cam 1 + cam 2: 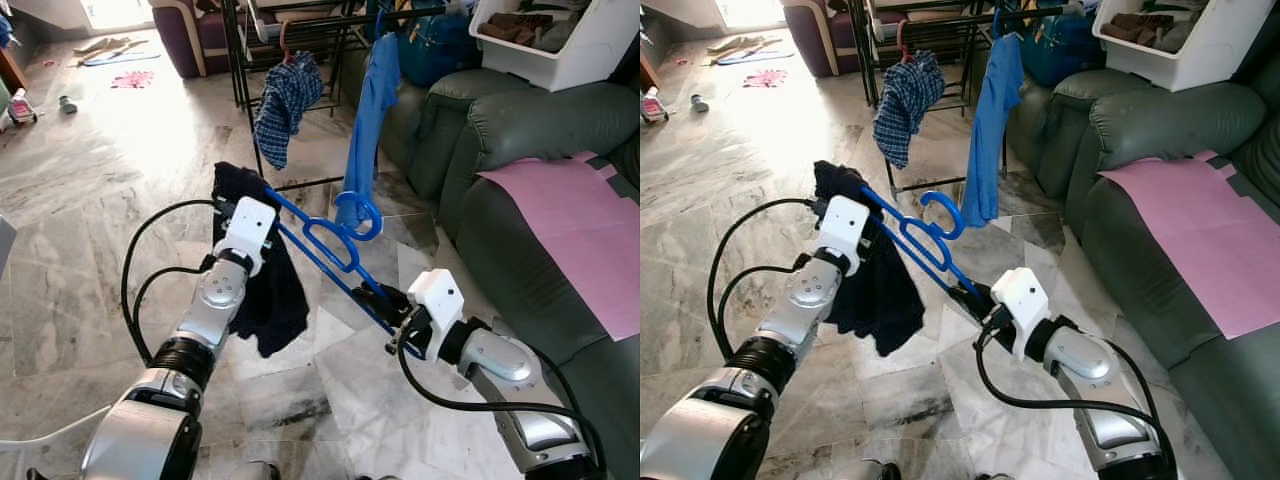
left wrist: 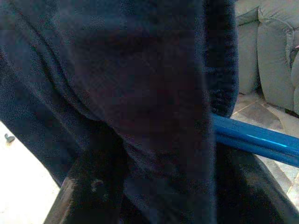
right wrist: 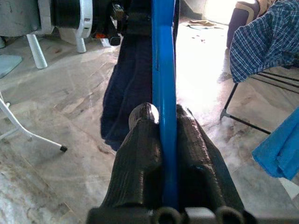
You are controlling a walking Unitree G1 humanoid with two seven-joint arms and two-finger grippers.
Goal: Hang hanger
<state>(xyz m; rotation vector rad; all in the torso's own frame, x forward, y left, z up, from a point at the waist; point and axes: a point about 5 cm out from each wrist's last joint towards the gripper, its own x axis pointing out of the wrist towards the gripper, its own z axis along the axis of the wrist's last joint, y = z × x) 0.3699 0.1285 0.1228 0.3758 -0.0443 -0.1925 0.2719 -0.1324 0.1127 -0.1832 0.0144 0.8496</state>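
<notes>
Ahead of you stands the dark green sofa (image 1: 520, 150), a pink sheet (image 1: 580, 230) spread over its seat, and beside it the black drying rack (image 1: 300, 30) carrying a plaid shirt (image 1: 285, 100) and a blue shirt (image 1: 375, 110). Lower and closer, your two arms hold the blue hanger (image 1: 325, 240) level above the marble floor (image 1: 100, 200). Your right gripper (image 3: 163, 126) is clamped on one end of its bar. A dark garment (image 1: 265, 280) drapes the other end at your left gripper (image 1: 235, 215); whether those fingers grip, you cannot tell
</notes>
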